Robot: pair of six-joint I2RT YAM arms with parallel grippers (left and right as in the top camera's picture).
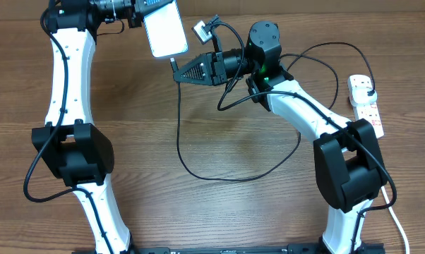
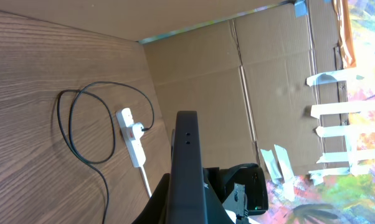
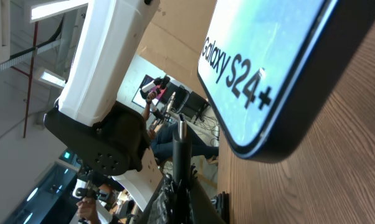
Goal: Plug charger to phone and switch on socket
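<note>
The right fingers (image 1: 184,72) are pressed together on the slim connector tip of the charger (image 1: 178,141). The tip pokes out just beside the lower short edge of the phone (image 1: 163,32); whether it touches the port cannot be told. The left fingers (image 1: 138,15) are clamped on the phone's opposite short edge, at the far side of the desk (image 1: 234,219), screen facing up with dark text near the lower end. From the right fingers the thin black cable drops toward the near edge, sweeps in a wide loop across the middle of the desk and climbs to its plug, seated in the white socket (image 1: 366,106) at the right edge.
</note>
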